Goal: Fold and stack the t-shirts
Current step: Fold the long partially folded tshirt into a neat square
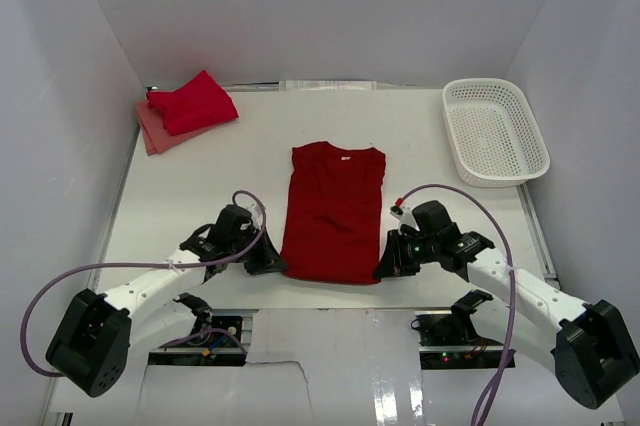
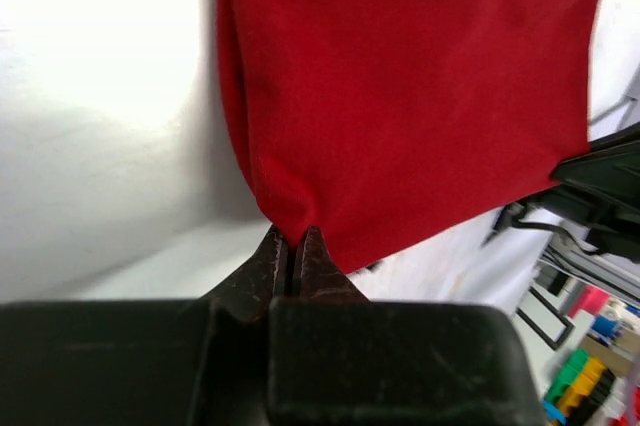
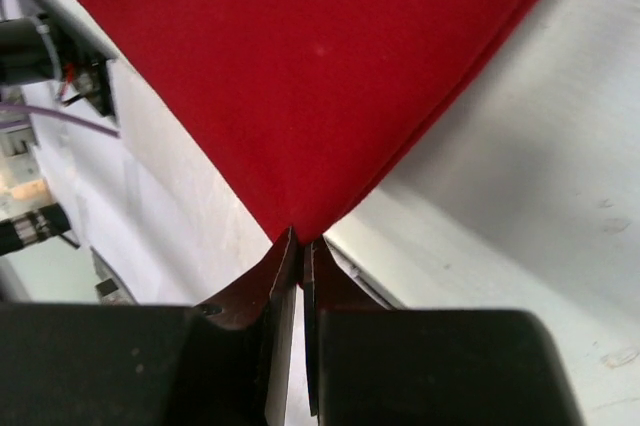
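Deep-red cloth t-shirt (image 1: 333, 214): near corners clamped tight in left gripper (image 1: 279, 266) and right gripper (image 1: 384, 270); white plastic lattice basket (image 1: 495, 131), folded red-on-pink shirt pile (image 1: 187, 109) well apart.

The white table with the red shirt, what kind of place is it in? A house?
Probably a robot lab bench, not a house: plain white walls box in the table, a left arm and right arm are bolted at its near edge, trailing purple cables.

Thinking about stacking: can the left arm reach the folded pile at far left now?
Probably not yet: the left gripper is shut on the spread shirt; way to the pile looks open.
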`<state>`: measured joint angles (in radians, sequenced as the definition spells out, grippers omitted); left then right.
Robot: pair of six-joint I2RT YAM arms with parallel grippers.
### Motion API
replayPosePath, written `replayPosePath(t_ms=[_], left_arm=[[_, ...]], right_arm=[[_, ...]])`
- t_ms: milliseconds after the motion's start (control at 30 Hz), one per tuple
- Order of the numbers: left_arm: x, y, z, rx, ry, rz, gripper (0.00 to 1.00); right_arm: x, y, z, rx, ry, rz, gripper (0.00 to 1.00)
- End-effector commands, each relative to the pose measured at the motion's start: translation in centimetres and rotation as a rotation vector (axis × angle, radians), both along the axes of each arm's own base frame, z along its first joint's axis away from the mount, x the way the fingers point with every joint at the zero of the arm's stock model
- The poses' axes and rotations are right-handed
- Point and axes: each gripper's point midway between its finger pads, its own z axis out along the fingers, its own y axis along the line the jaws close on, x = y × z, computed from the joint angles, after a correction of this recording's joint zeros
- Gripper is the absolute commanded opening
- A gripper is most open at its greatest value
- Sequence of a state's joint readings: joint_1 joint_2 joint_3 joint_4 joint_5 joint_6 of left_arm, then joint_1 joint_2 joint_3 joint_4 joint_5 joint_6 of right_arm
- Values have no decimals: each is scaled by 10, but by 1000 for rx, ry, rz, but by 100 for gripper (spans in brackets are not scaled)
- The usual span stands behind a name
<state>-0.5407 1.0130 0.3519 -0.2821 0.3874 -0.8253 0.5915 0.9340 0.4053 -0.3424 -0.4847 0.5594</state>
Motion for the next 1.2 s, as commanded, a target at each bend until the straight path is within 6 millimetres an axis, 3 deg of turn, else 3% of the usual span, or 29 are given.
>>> replayPosePath(t_ms=[0, 100, 200, 333, 533, 800, 833, 933, 967, 1033, 1067, 1100, 1167], left_arm=[[4, -14, 50, -82, -32, -34, 0], [15, -15, 85, -70, -84, -36, 0], [31, -17, 113, -52, -142, -30, 0], [54, -26, 131, -46, -183, -40, 0], [98, -32, 141, -15, -229, -30, 0], [163, -19, 146, -12, -273, 36, 0], [174, -20, 157, -17, -301, 43, 0], [193, -26, 156, -12, -299, 35, 0], [201, -30, 167, -27, -319, 29, 0], [213, -36, 162, -27, -307, 24, 0], [220, -41, 172, -45, -325, 14, 0], [227, -44, 166, -43, -309, 12, 0], [239, -50, 178, -59, -333, 9, 0]], right_arm=[[-7, 8, 42, 75, -1, 44, 8], [1, 11, 69, 92, -57, 40, 8], [5, 12, 81, 86, -70, 45, 8], [19, 17, 97, 88, -114, 41, 8], [62, 14, 107, 27, -170, -39, 8], [124, -5, 110, -59, -231, -161, 8], [132, -9, 107, -70, -227, -172, 8], [150, -10, 112, -77, -235, -183, 8], [157, -12, 117, -72, -247, -187, 8], [167, -14, 114, -82, -238, -197, 8], [171, -15, 114, -84, -237, -200, 8], [177, -15, 114, -87, -240, -202, 8], [189, -19, 115, -94, -244, -216, 8]])
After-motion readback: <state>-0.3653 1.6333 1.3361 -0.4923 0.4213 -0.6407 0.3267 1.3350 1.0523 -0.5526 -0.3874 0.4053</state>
